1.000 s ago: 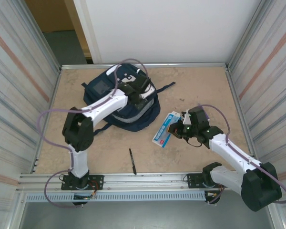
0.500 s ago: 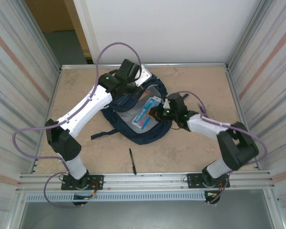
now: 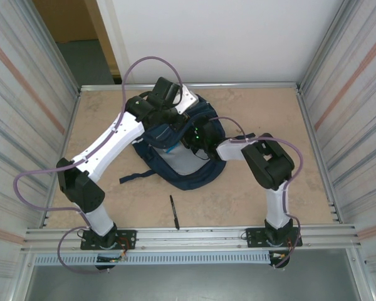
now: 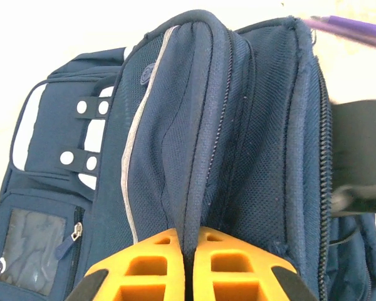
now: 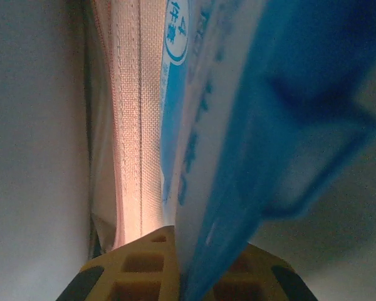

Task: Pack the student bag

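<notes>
The bench [image 3: 250, 194] is viewed whole from a fixed point high above its near edge, looking steeply down. The left wrist view is taken along the left gripper [image 4: 189, 241], very close to the bag [image 4: 238, 125], facing its outer fabric. The right wrist view is taken along the right gripper [image 5: 175, 251], almost against a packet [image 5: 238, 125]. The bag is shared by the top and left wrist views.

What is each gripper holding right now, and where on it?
Left gripper pinches the student bag by its opening rim. Right gripper clamps a blue-and-white packet by its edge.
</notes>
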Robot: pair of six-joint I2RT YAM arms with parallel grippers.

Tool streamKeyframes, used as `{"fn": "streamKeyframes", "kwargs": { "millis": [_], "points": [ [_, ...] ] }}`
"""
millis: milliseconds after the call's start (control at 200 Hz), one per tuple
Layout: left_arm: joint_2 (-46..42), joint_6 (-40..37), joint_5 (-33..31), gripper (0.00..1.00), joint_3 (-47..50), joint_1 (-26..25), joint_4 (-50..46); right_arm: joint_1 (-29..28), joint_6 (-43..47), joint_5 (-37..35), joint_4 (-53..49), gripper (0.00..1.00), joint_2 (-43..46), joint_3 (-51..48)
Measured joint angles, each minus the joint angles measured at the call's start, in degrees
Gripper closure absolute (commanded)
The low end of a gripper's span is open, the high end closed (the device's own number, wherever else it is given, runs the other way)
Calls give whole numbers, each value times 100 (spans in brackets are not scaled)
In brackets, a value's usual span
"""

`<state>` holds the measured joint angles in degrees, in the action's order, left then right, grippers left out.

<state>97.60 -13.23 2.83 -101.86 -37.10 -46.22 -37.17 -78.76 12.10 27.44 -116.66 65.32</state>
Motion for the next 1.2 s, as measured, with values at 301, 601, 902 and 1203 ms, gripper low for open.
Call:
{"fn": "streamKeyframes", "kwargs": {
  "millis": [301, 601, 902, 1203],
  "points": [
    [-2, 286, 216, 100, 157, 96, 317, 107, -671, -13, 68, 50, -223, 238],
    [-2, 745, 487, 100, 662, 520, 931, 538, -389, 474, -1429, 39, 1108, -573],
    [59, 1073, 1073, 73, 1233, 669, 1582, 627, 1255, 723, -2691, 41, 2485, -1220],
    [-50, 1685, 1596, 44, 2282, 693, 1917, 658, 2699, 166, -4192, 39, 4546, -2238]
  ]
}}
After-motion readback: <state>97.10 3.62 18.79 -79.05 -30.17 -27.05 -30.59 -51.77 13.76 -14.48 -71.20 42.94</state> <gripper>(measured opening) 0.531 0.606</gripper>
